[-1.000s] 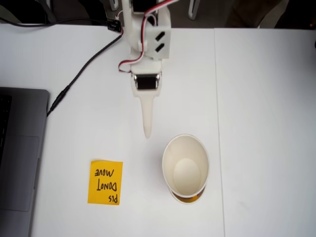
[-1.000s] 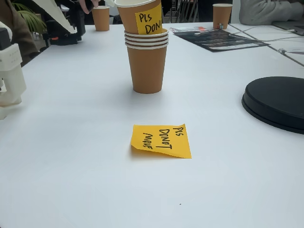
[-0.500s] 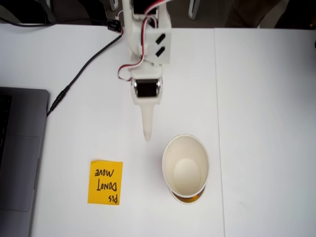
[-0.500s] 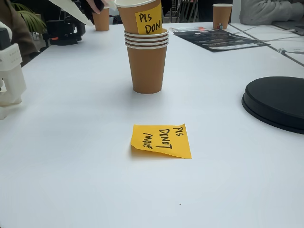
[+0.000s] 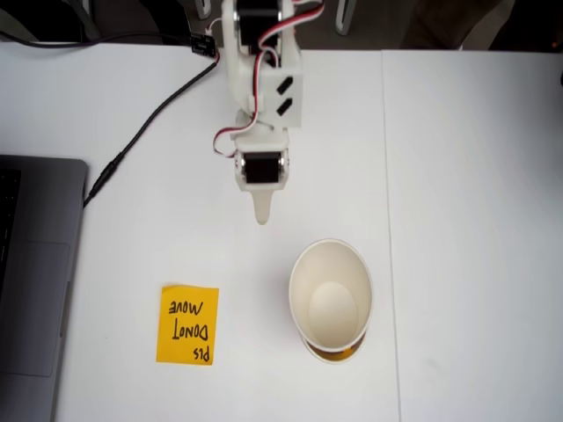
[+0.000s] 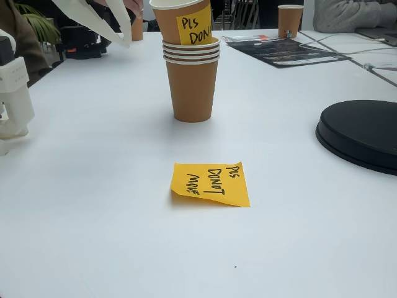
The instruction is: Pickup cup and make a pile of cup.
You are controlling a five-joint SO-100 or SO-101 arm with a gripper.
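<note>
A pile of several nested paper cups [image 6: 191, 81], brown outside, stands upright on the white table. The top cup [image 6: 173, 25] carries a yellow strip with dark writing. From above, in a fixed view, the cup [image 5: 330, 299] shows its cream-white inside and rolled rim. My white gripper [image 5: 260, 216] hangs above the table, apart from the cup and up-left of it. In a fixed view from the side, the gripper [image 6: 127, 42] is left of the top cup, its fingers meeting at the tips with nothing between them.
An orange-yellow sticky note [image 5: 187, 323] [image 6: 211, 183] lies flat near the pile. A grey laptop [image 5: 35, 281] and a black cable [image 5: 149, 123] lie at the left. A black round disc [image 6: 360, 133] sits right; another cup [image 6: 290, 18] stands far back.
The gripper has tipped steeply downward, so its tip has drawn back from the cup in the view from above. In the side view it has dropped and moved right.
</note>
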